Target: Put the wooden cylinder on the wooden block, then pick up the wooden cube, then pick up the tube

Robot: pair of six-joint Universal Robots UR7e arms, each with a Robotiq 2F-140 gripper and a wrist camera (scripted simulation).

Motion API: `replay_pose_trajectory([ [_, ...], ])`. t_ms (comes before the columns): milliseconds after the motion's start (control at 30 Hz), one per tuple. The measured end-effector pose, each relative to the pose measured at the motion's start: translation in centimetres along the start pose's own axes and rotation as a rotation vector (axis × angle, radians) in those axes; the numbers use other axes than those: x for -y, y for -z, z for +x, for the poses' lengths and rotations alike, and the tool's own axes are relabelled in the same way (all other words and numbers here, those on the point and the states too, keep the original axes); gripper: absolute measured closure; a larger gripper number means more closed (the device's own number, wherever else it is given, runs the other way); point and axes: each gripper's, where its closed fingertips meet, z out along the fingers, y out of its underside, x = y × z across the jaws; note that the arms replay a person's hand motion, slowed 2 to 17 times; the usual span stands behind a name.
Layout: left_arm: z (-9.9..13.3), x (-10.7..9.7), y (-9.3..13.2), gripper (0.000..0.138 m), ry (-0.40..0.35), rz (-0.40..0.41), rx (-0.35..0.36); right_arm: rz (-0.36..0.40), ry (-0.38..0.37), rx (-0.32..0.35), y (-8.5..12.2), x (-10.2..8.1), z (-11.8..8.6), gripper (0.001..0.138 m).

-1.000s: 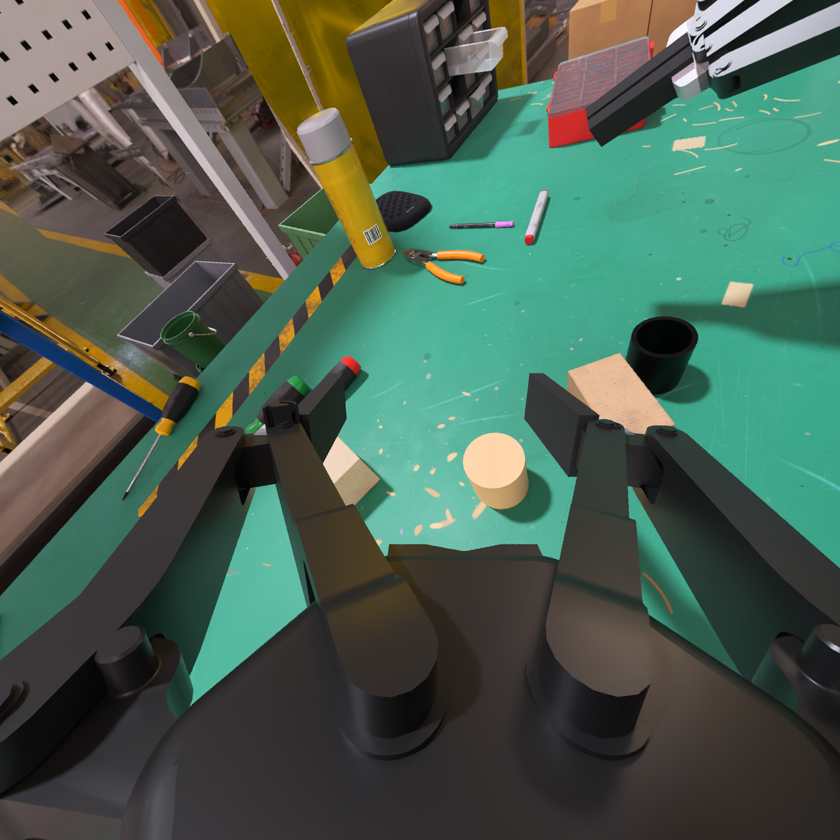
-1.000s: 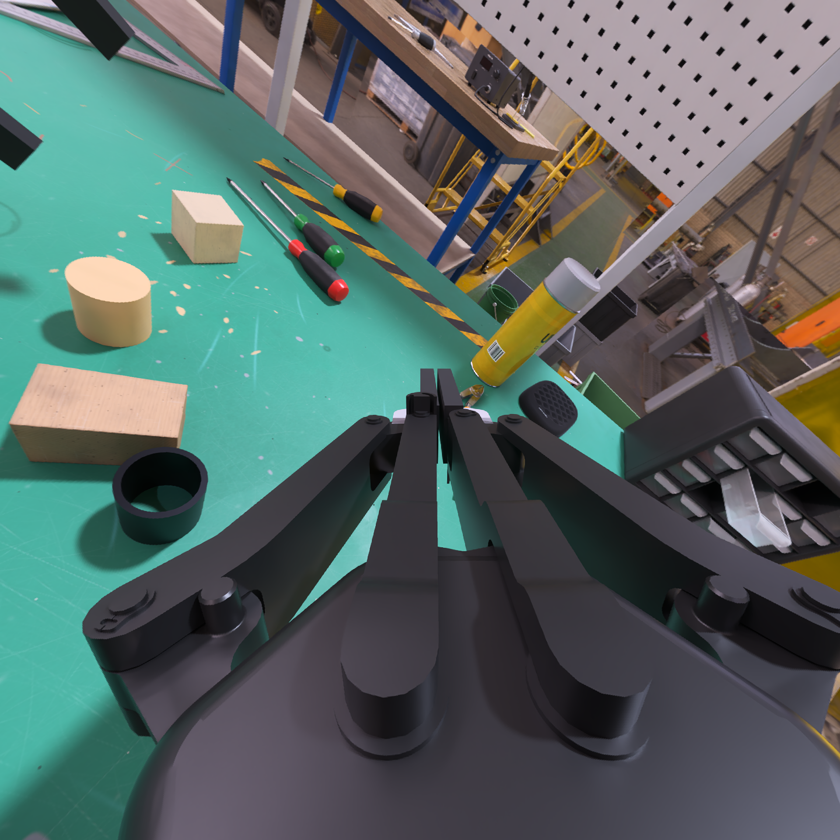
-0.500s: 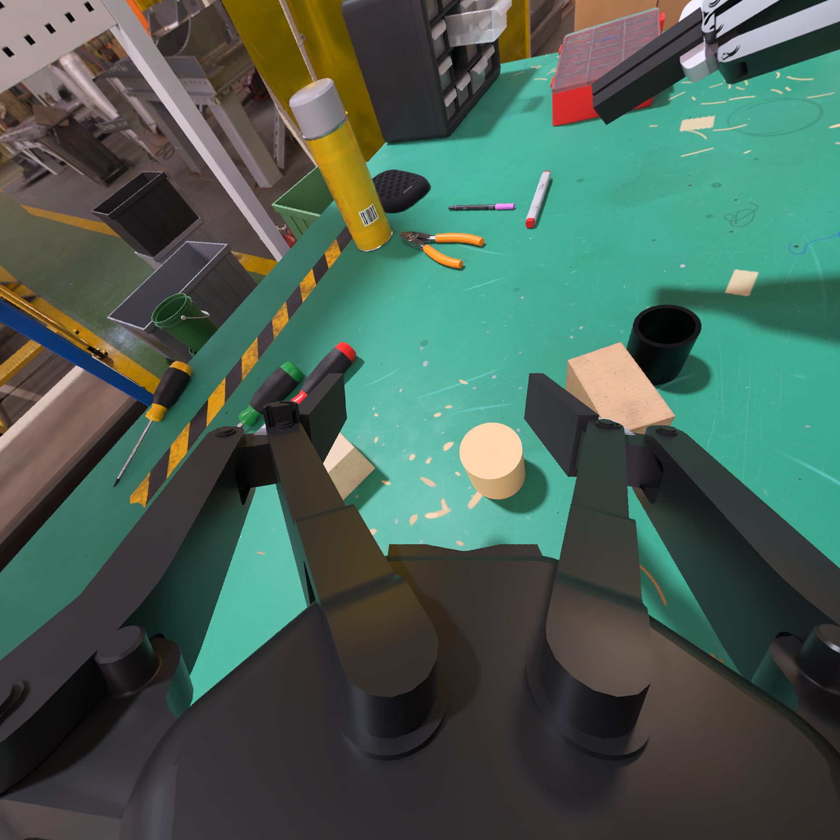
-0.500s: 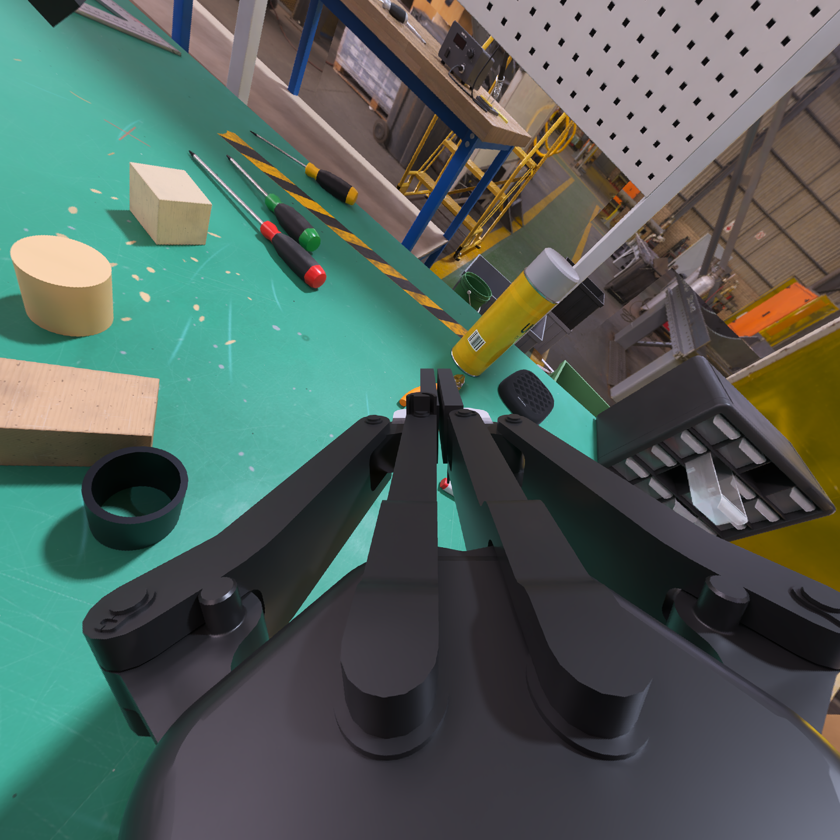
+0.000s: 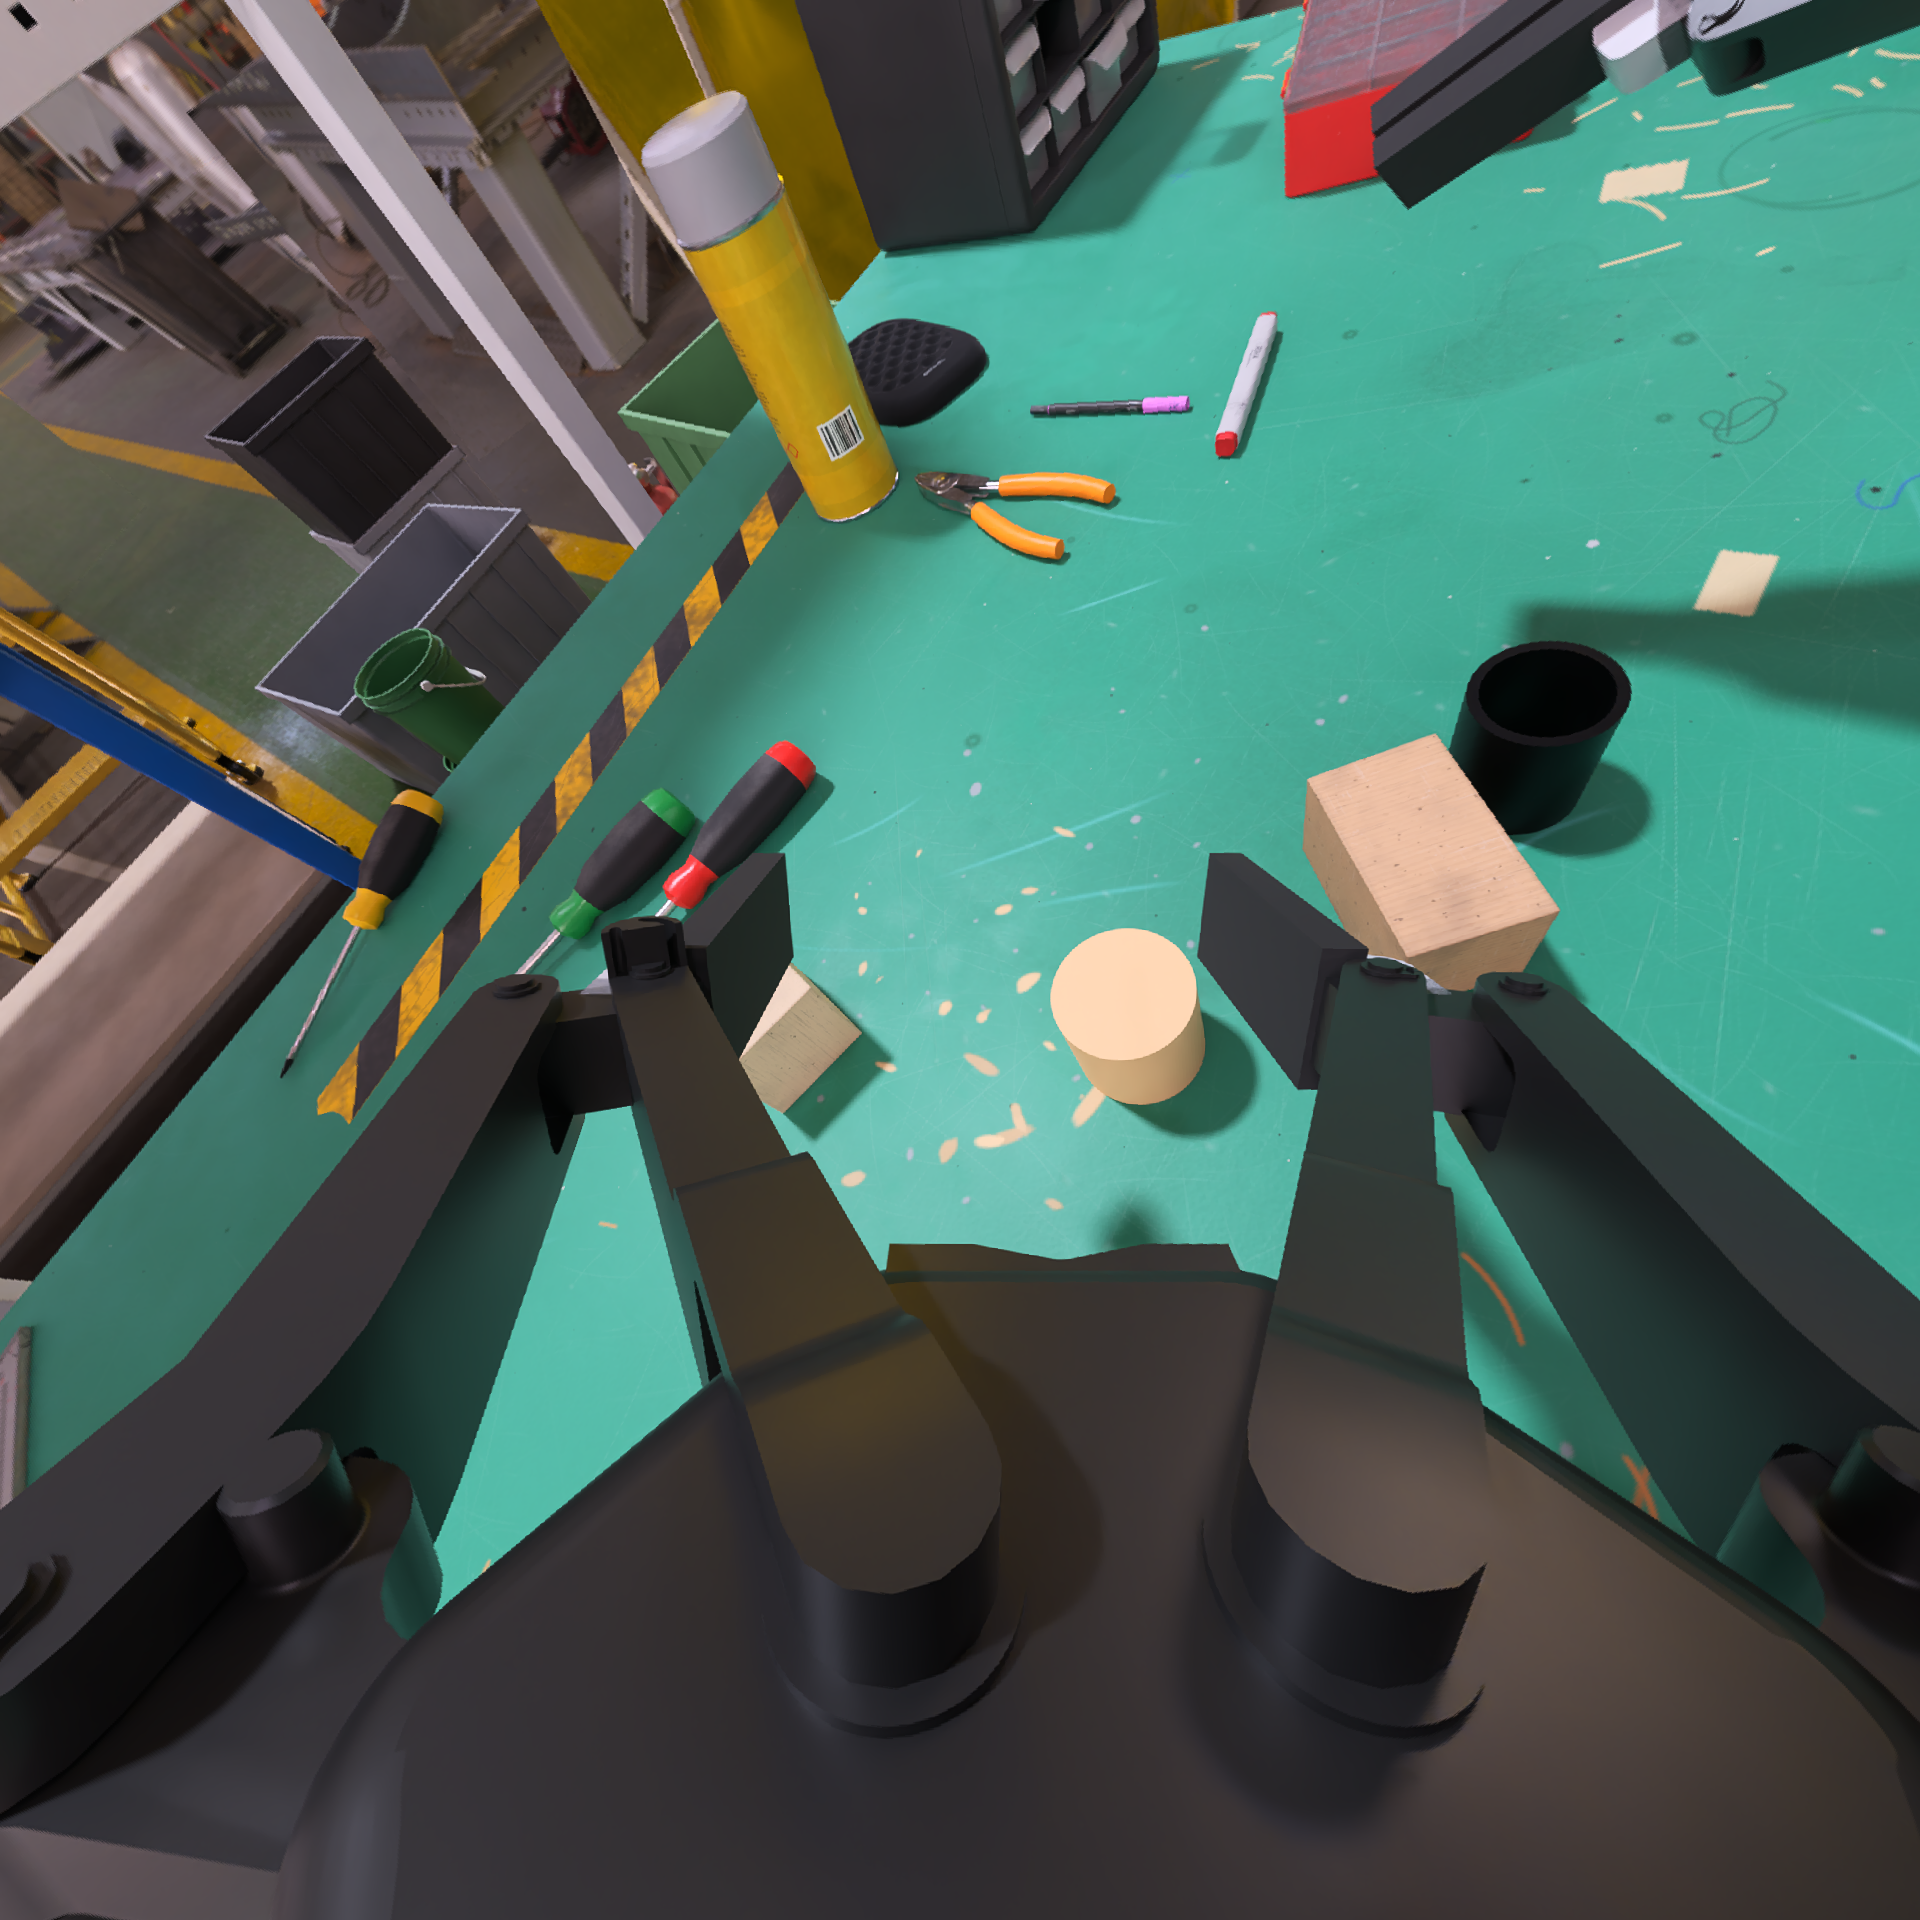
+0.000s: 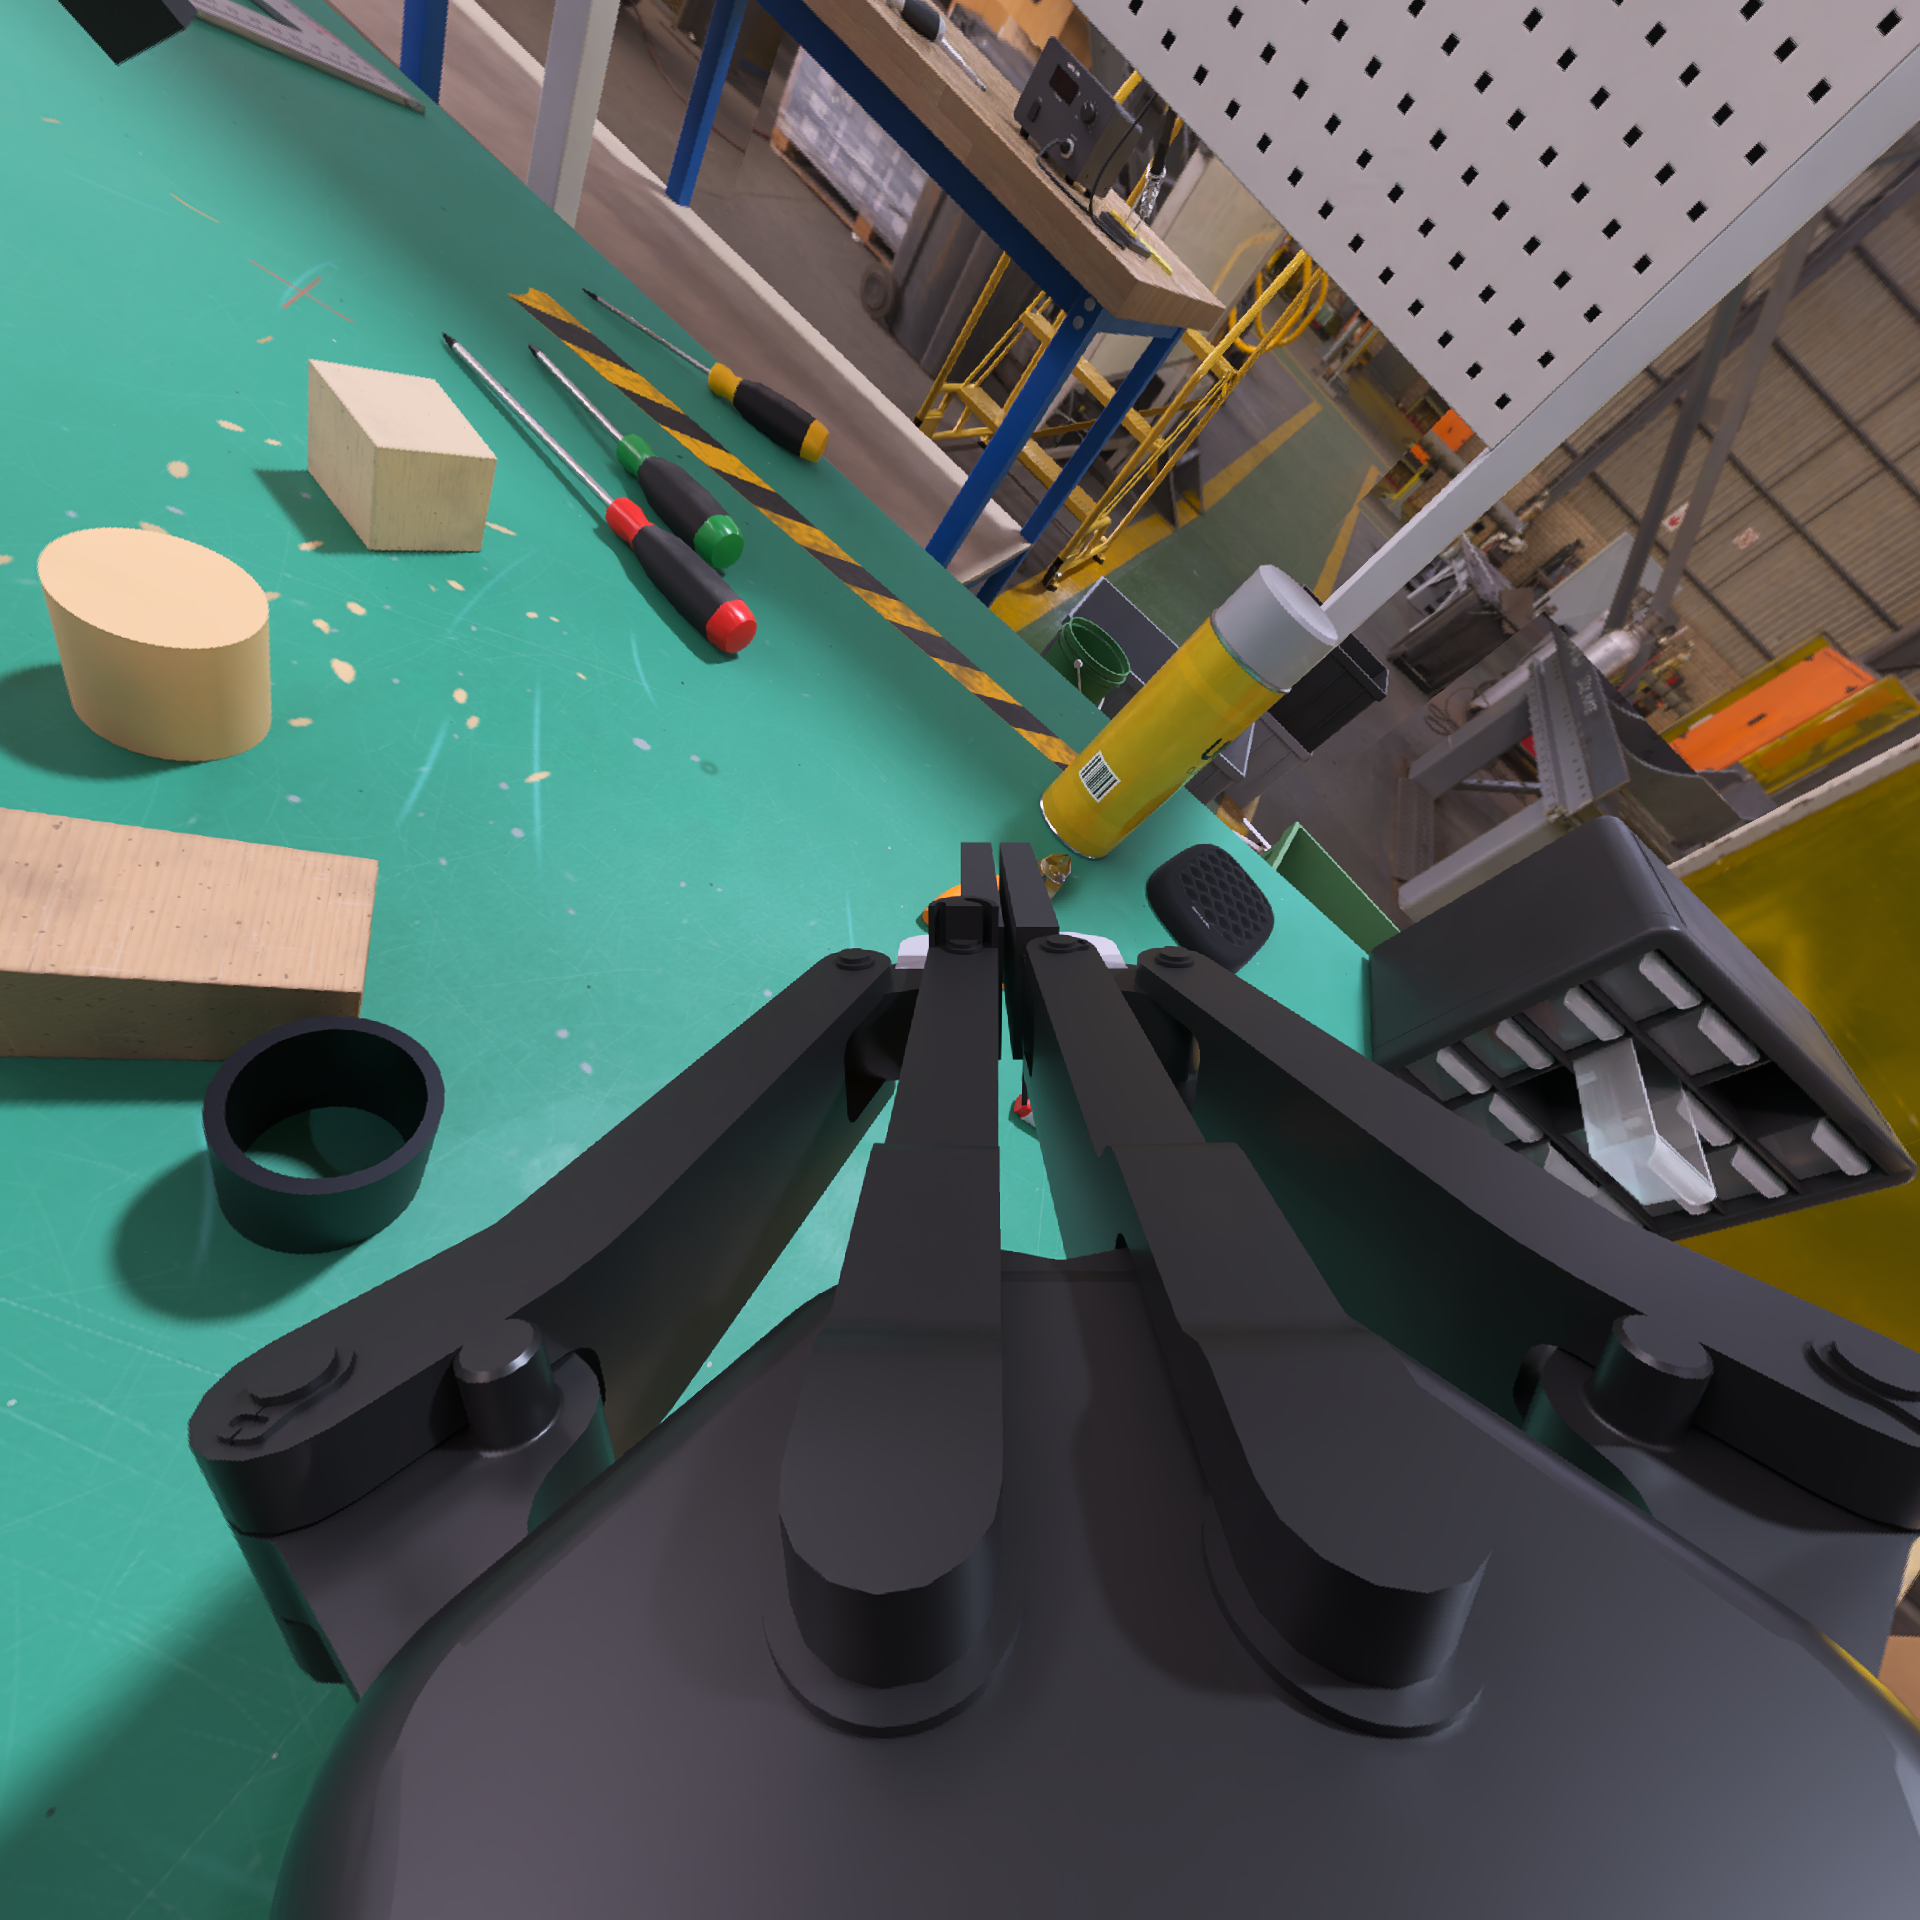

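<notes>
While the left tool point(image 5: 992, 966) stays wide open and empty, it has moved only slightly over the last second: the wooden cylinder point(image 5: 1127, 1013) still shows between the two fingers, though offset toward the right one, neither touching it. Reads as the approach for step one, grasp not yet made. Cylinder stands upright on the tabletop point(image 5: 1351, 582), long axis vertical, flat end up, so a side pinch looks right. Wooden block point(image 5: 1423, 857) lies flat just beyond the right finger, long axis running away toward the tube point(image 5: 1543, 727), which stands open end up just beside the block's far end. Wooden cube point(image 5: 800, 1034) rests partly behind the left finger. Right tool point(image 6: 1000, 883) is closed on nothing, hovering near the yellow spray can point(image 6: 1179, 717), and its view has swung slightly.
</notes>
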Motion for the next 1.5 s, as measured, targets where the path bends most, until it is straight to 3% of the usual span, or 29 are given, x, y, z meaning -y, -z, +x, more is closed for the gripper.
replay_pose_trajectory([
  [1500, 1.6, -4.0, -2.0, 0.030, 0.033, -0.195, -0.030, -0.014, 0.032, 0.035, -0.2, -0.2, -1.1, 0.137],
])
